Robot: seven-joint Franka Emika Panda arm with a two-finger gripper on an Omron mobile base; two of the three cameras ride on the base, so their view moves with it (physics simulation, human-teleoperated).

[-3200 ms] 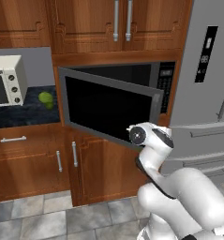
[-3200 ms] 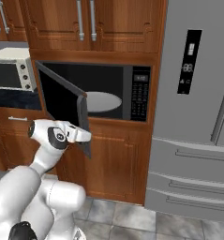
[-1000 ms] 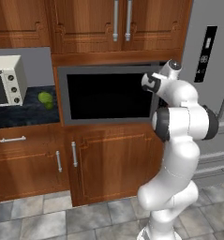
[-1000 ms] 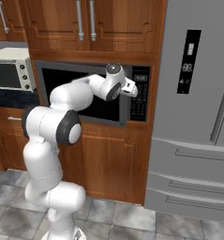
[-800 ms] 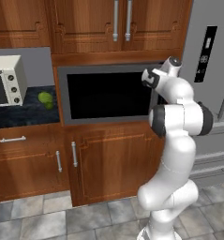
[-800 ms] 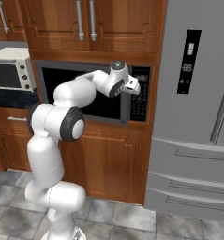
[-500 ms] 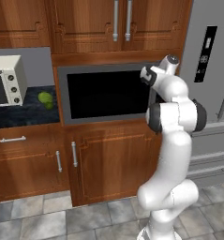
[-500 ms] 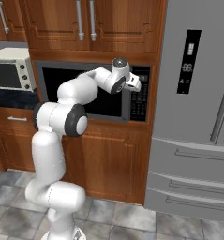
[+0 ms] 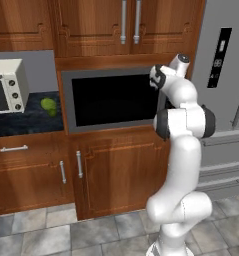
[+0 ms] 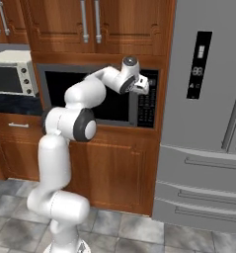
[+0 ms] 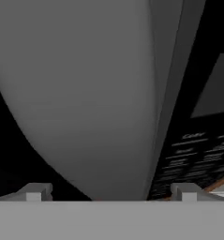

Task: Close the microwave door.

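Observation:
The microwave door [image 9: 113, 100] lies flush against the black microwave [image 10: 90, 94], its dark glass window facing out. My gripper [image 9: 156, 80] is up against the door's right edge, between the window and the dark button panel [image 10: 146, 106]. In the right base view the gripper [image 10: 144, 86] points at that same edge. The hand view is very close: the silver bar handle [image 11: 99, 93] looms as a broad grey shape, with the button panel [image 11: 197, 145] to its right. The gripper [image 11: 111, 194] is open, its fingertips [image 11: 36, 192] wide apart, gripping nothing.
A white toaster oven [image 9: 6, 87] stands on the dark counter at the left, a green fruit [image 9: 48, 105] beside it. The steel fridge [image 10: 208, 123] rises right of the microwave. Wooden cabinet doors [image 9: 128, 22] are above and drawers [image 9: 21, 170] below.
The door, wide open 3.2 s ago, was pushed flush by 1 s ago. Since then the hand has only crept a little along its right edge.

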